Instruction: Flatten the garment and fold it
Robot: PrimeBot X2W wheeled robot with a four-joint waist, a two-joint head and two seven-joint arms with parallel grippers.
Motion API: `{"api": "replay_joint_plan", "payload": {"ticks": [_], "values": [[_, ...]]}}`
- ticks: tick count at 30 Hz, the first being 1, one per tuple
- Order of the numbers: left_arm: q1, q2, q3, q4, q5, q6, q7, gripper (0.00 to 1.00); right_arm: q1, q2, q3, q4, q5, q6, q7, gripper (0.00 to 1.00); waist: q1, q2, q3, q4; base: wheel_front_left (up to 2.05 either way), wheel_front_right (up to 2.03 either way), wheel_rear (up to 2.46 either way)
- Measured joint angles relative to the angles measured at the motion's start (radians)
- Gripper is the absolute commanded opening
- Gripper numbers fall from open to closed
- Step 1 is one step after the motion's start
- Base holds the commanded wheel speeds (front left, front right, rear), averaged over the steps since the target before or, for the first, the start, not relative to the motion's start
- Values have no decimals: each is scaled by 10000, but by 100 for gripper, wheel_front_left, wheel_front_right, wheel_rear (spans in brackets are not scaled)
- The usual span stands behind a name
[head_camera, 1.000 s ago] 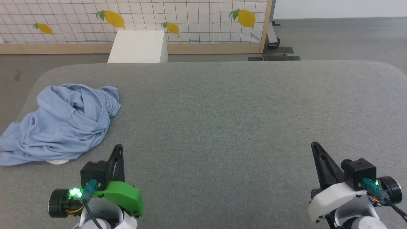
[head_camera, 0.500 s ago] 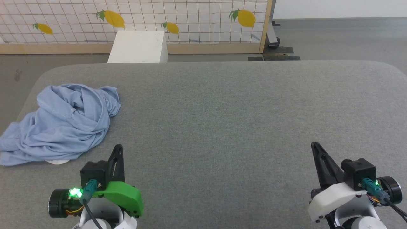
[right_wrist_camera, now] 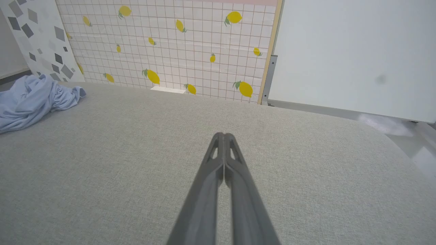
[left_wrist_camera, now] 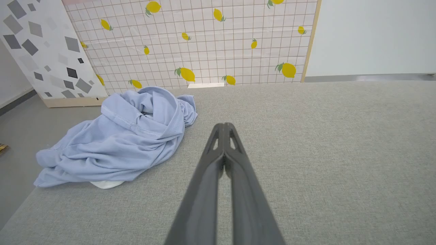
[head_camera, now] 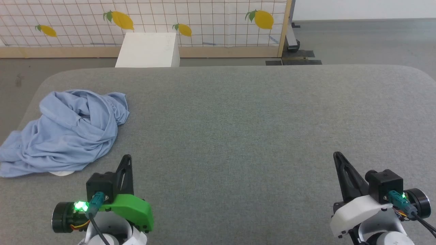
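Note:
The garment [head_camera: 66, 132], light blue, lies crumpled in a heap at the left edge of the grey padded table [head_camera: 238, 119], with a bit of white collar peeking out under its near edge. It also appears in the left wrist view [left_wrist_camera: 119, 143] and far left in the right wrist view [right_wrist_camera: 30, 98]. My left gripper [head_camera: 126, 158] rests shut and empty at the lower left, just to the right of the heap and apart from it. My right gripper [head_camera: 337, 156] is shut and empty at the lower right, far from the cloth. Both pairs of fingers press together [left_wrist_camera: 224, 127] [right_wrist_camera: 223, 136].
A white box [head_camera: 148, 50] stands on the floor behind the table. A lemon-patterned tiled panel [head_camera: 143, 20] with a wooden frame runs along the back. The garment's left side hangs near the table's left edge.

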Motion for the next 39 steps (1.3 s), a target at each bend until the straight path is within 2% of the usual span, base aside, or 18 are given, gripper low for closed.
{"api": "replay_joint_plan", "payload": {"ticks": [13,14,15,16,39], "values": [[0,0,0,0,0,0,0,0,0,0,0,0,0,0,0,0,0,0,0,0,0,0,0],[0,0,0,0,0,0,0,100,0,0,0,0,0,0,0,100,0,0,0,0,0,0,0],[-1,2,-8,0,-13,0,0,0,4,-2,-2,0,2,2,0,0,0,0,0,0,0,0,0],[-1,2,-13,2,-25,-2,0,100,5,-2,-4,0,2,0,0,100,0,0,0,0,0,0,0],[-8,2,-336,378,-399,136,-362,100,14,-4,-293,234,347,0,-360,100,0,0,33,-6,0,0,0]]}}
